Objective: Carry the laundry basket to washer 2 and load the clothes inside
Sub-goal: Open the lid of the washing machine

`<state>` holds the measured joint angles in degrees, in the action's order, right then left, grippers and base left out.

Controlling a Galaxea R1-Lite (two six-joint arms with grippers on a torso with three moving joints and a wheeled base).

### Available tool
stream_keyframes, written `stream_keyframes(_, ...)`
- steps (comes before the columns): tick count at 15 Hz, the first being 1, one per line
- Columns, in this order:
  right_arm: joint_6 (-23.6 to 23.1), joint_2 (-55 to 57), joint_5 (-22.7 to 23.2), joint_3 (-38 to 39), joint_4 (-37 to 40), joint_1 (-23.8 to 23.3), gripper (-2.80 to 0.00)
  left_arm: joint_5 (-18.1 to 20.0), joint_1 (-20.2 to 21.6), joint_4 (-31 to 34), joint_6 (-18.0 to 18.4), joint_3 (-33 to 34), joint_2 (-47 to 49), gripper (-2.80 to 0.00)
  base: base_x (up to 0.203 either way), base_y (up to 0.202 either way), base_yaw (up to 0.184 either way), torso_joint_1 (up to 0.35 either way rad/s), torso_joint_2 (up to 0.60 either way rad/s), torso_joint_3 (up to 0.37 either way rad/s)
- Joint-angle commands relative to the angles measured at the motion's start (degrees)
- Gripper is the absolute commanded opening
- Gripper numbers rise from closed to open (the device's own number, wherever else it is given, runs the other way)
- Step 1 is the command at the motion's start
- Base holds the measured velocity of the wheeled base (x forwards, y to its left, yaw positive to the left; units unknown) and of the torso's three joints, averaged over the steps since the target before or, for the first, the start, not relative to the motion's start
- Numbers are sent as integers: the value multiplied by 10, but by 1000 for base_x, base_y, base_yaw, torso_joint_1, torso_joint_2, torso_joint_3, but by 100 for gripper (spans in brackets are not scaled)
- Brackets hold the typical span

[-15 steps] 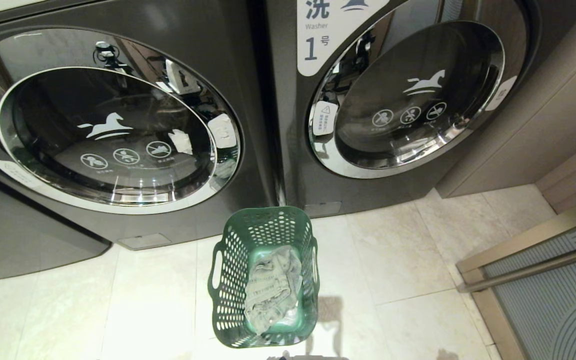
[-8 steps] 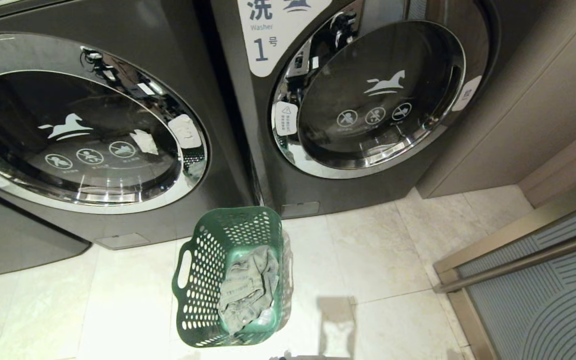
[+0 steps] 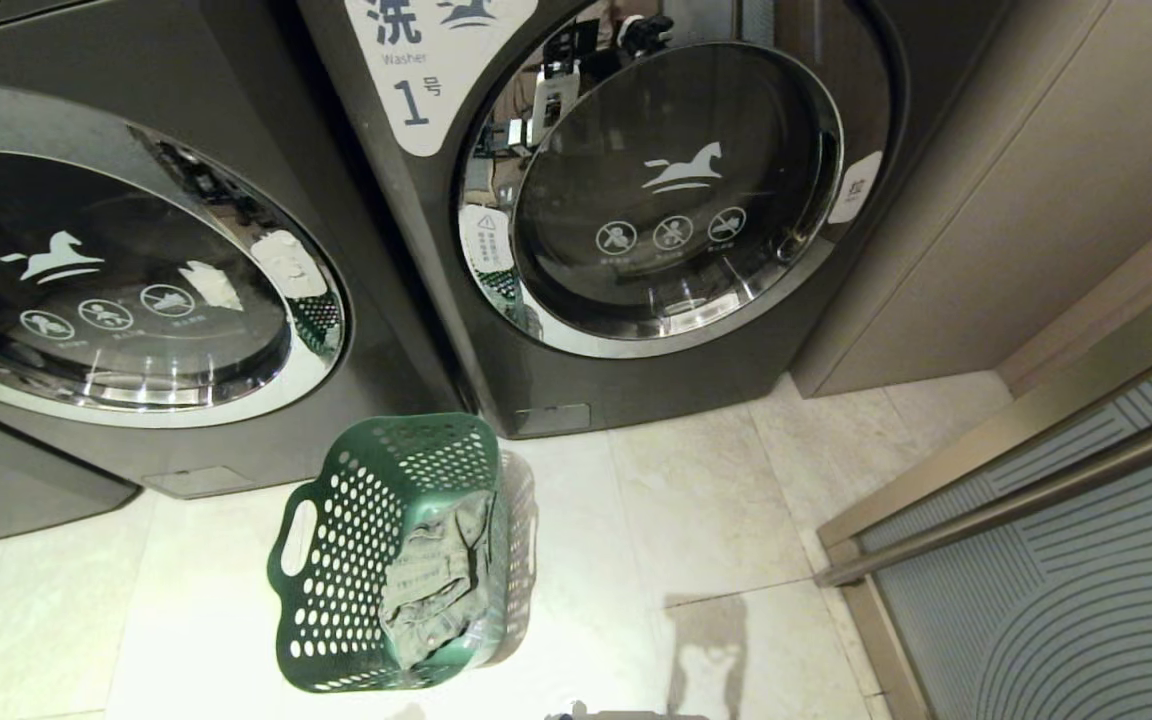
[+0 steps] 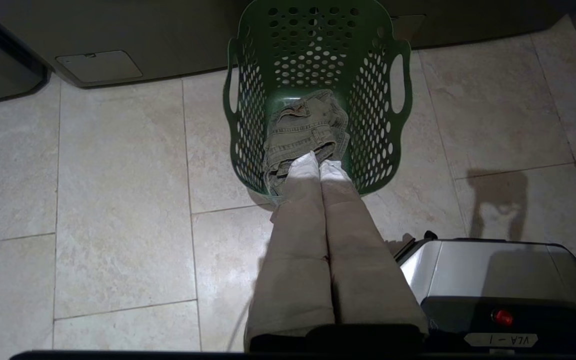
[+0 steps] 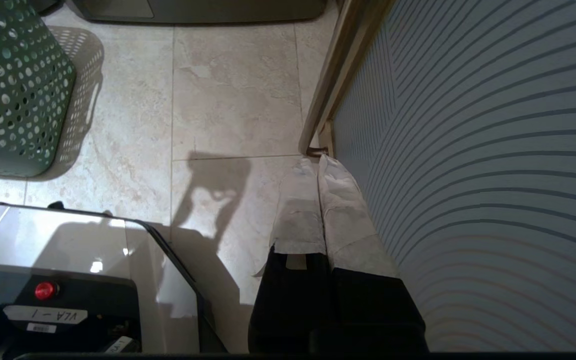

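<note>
The left gripper (image 4: 318, 167) is closed and holds nothing. The right gripper (image 5: 318, 165) is closed and empty too. The laundry basket (image 3: 336, 540) stands on the floor at the lower left of the head view, with the clothes (image 3: 431, 590) inside. Nothing is picked up yet. Next, a gripper must grab a basket handle. The washer marked 1 (image 3: 416, 300) fills the upper middle; a grey door panel (image 3: 1086, 590) stands at the lower right.

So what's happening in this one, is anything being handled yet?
Nothing is handled yet. The green basket stands on the tiled floor in front of two grey washers, the clothes lying inside it. The washer labelled 1 and the left washer both have their doors shut. The left gripper is shut and empty over the near rim of the basket; the right gripper is shut beside a ribbed glass door.
</note>
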<state>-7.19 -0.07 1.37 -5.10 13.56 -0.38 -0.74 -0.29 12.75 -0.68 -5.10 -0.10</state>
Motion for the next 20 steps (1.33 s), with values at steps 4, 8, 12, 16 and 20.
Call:
stream_keyframes(4,-1,1,0,0,1,-1,-280,-1,-1,-2,-2,1,1,-280,0,-21,0,0,2,1)
stream_keyframes(8,-1,1,0,0,1,-1,-280,0,-1,-2,-2,1,1,-280,0,0,0,0,0,0)
stream_keyframes(12,2,1,-1,0,1,-1,-280,0,-1,-2,-2,1,1,-280,0,0,0,0,0,0)
stream_keyframes(16,2,1,-1,0,1,-1,-280,0,-1,-2,-2,1,1,-280,0,0,0,0,0,0)
stream_keyframes(20,2,1,-1,0,1,-1,-280,0,-1,-2,-2,1,1,-280,0,0,0,0,0,0)
